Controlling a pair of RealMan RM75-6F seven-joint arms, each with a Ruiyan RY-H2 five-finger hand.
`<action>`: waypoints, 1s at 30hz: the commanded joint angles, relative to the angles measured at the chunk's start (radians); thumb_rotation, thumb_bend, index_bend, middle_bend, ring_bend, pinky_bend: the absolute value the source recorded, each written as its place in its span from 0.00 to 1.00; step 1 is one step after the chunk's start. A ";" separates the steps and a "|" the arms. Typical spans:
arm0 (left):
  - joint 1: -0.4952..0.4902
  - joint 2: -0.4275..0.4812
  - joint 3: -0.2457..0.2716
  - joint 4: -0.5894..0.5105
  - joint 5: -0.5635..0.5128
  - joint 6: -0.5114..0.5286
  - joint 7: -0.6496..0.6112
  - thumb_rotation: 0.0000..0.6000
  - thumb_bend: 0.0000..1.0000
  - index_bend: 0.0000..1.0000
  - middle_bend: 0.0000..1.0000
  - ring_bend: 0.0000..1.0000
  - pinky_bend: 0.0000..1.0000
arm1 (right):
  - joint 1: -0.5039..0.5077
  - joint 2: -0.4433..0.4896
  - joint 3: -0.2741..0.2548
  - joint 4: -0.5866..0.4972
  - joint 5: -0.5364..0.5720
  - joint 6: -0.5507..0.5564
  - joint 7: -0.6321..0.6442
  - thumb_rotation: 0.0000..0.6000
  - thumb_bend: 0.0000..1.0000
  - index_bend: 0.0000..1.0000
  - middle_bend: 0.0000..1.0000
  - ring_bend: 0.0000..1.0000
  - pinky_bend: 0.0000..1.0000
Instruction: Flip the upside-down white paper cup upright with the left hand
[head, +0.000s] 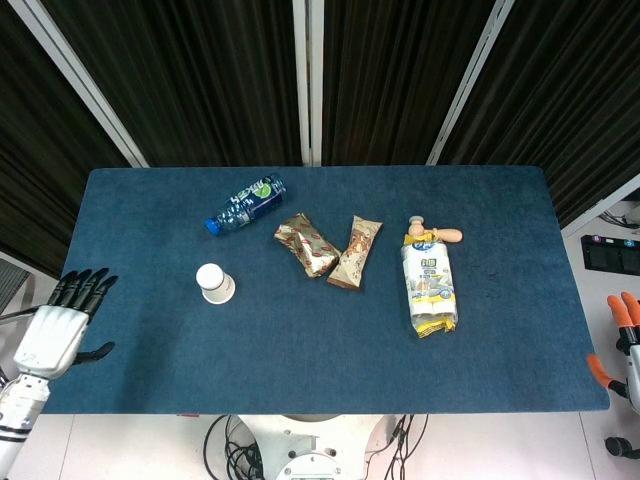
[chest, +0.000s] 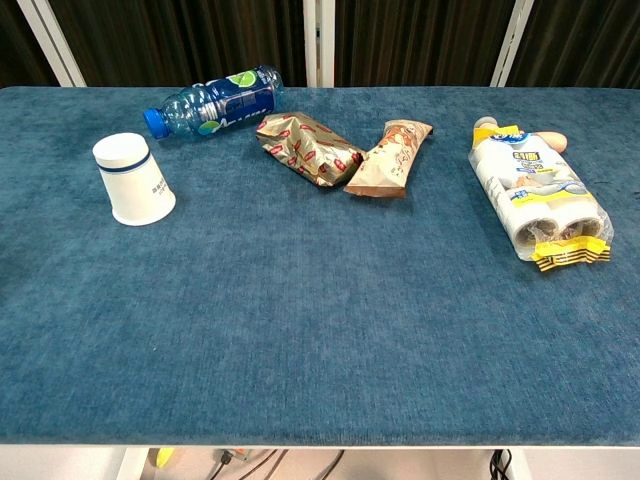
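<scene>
The white paper cup (head: 215, 283) (chest: 133, 179) stands upside down on the blue table (head: 300, 350), left of centre, with a dark band near its base. My left hand (head: 65, 328) hovers at the table's left edge with its fingers spread and nothing in it, well left of the cup. Only the orange-tipped fingers of my right hand (head: 622, 345) show, off the table's right edge, holding nothing that I can see. The chest view shows neither hand.
A blue water bottle (head: 246, 204) lies behind the cup. Two snack wrappers (head: 307, 245) (head: 356, 252) lie at the centre. A white and yellow pack (head: 429, 284) lies to the right with a small wooden item (head: 440, 234) at its far end.
</scene>
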 joint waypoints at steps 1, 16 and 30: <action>-0.194 0.077 -0.103 -0.269 -0.154 -0.267 0.295 1.00 0.15 0.02 0.00 0.00 0.00 | -0.003 0.011 0.000 -0.019 0.001 0.001 -0.005 1.00 0.23 0.00 0.00 0.00 0.00; -0.670 -0.236 -0.125 -0.287 -0.965 -0.259 1.113 1.00 0.15 0.00 0.00 0.00 0.00 | -0.011 0.040 0.005 -0.037 0.027 -0.019 -0.004 1.00 0.23 0.00 0.00 0.00 0.00; -0.834 -0.378 -0.062 -0.140 -1.182 -0.192 1.217 1.00 0.16 0.05 0.02 0.00 0.00 | -0.001 0.033 0.007 -0.012 0.032 -0.048 0.018 1.00 0.23 0.00 0.00 0.00 0.00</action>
